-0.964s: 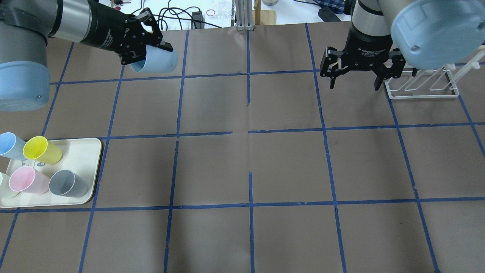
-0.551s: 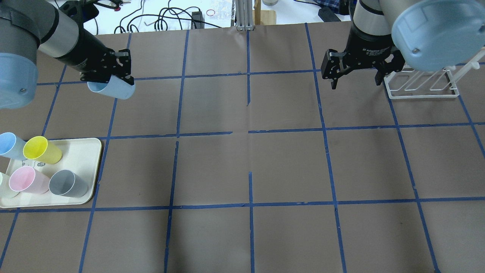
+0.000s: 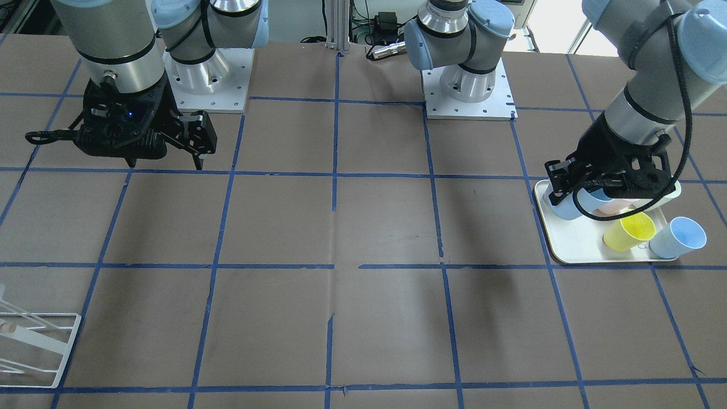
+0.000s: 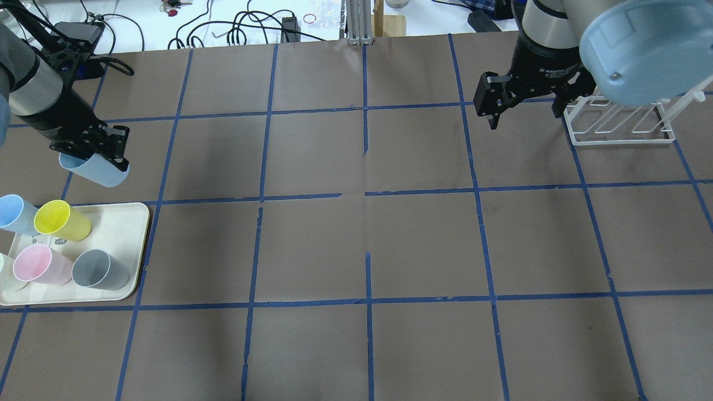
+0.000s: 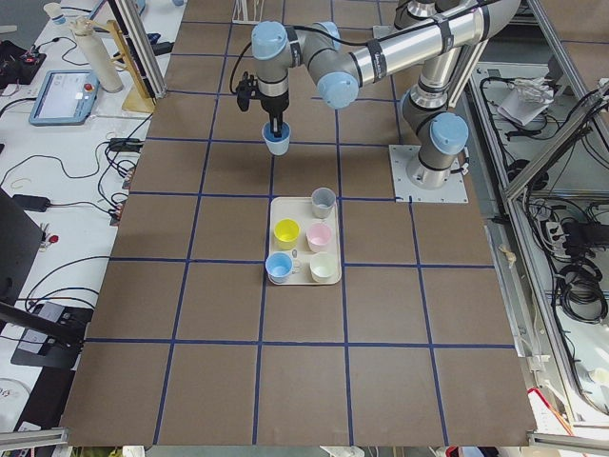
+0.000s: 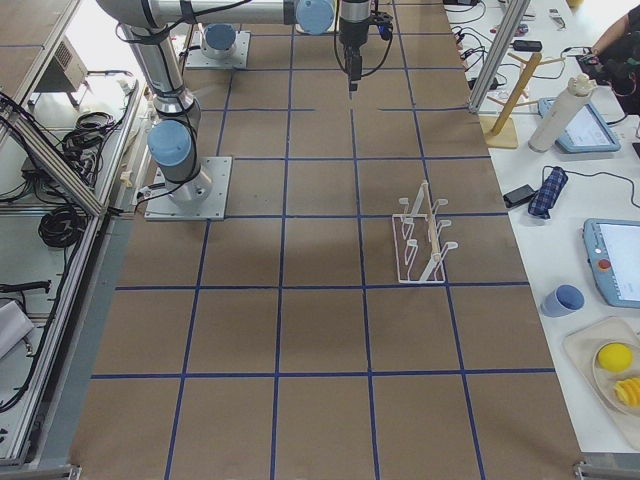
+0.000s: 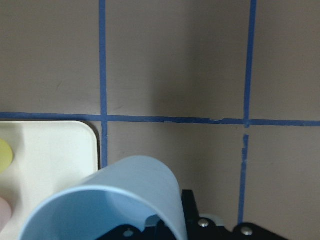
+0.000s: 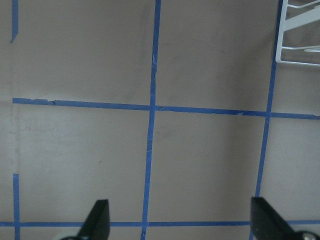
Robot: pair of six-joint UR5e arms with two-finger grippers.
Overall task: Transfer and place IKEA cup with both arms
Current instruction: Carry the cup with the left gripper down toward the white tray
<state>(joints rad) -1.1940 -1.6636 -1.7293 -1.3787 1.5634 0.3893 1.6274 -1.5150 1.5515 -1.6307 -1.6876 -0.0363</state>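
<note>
While upright, cup (image 4: 99, 173) in left hand (image 4: 91, 157).

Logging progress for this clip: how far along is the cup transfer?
Done: the pale blue cup is lifted, clamped in the left gripper. In hand: it hangs upright above the table beside the tray. The right gripper is open and empty beside the wire rack. Left: setting the cup down and releasing.

Left arm reaches toward the desk's left edge; left gripper (image 4: 98, 158) clamped on the upright IKEA cup (image 4: 100, 173). Right gripper (image 4: 525, 118) points down above the desk's right side, jaws spread wide.
</note>
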